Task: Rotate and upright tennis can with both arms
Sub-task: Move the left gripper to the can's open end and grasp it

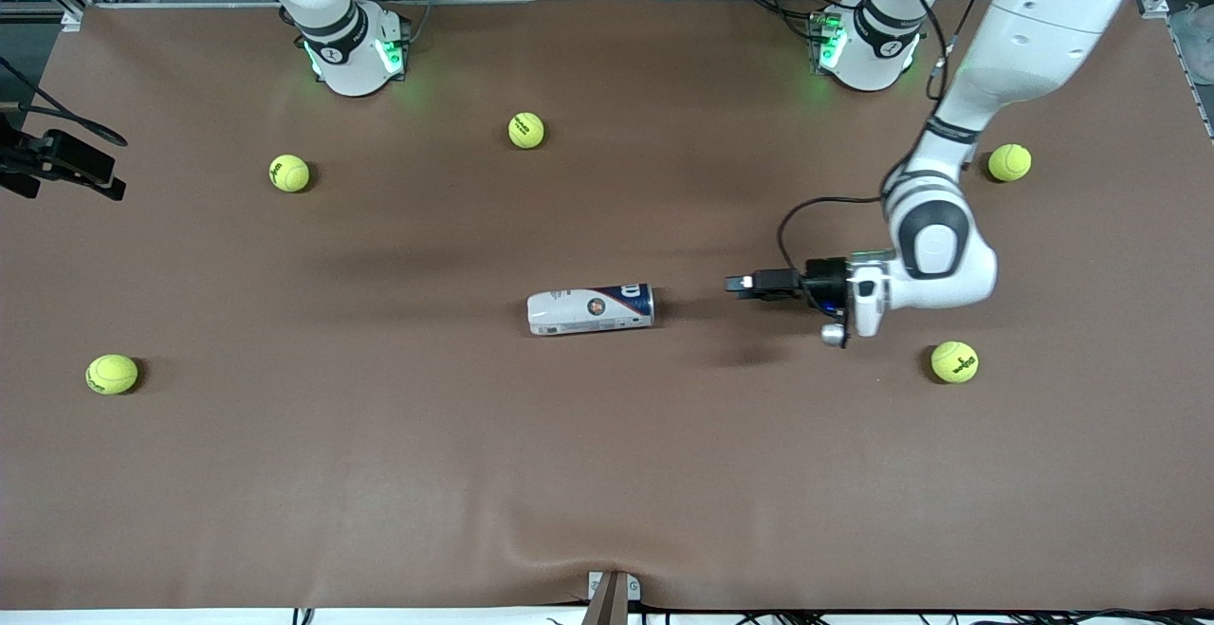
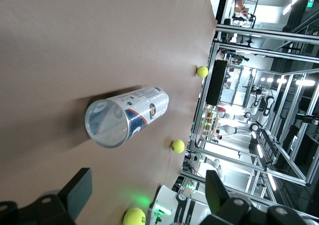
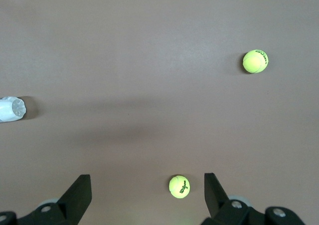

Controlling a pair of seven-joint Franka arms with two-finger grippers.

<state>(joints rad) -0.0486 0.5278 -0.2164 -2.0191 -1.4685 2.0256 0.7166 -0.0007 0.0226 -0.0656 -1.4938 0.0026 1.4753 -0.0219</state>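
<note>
The tennis can (image 1: 590, 309) lies on its side in the middle of the brown table (image 1: 607, 473), white end toward the right arm's end and navy label with silver rim toward the left arm's end. My left gripper (image 1: 735, 284) hangs low and level a short way off the rim end, open, not touching. In the left wrist view the can (image 2: 127, 116) shows its open mouth ahead of my left gripper (image 2: 148, 195). My right gripper (image 3: 147, 195) is open and high over the table, at the left edge of the front view. The can's white end (image 3: 11, 109) shows at the right wrist view's left edge.
Several yellow-green tennis balls lie scattered: one (image 1: 526, 130) and another (image 1: 289, 173) toward the robots' bases, one (image 1: 112, 374) at the right arm's end, two (image 1: 1009, 162) (image 1: 954, 361) by the left arm. My black right gripper (image 1: 62, 160) juts in at the right arm's end.
</note>
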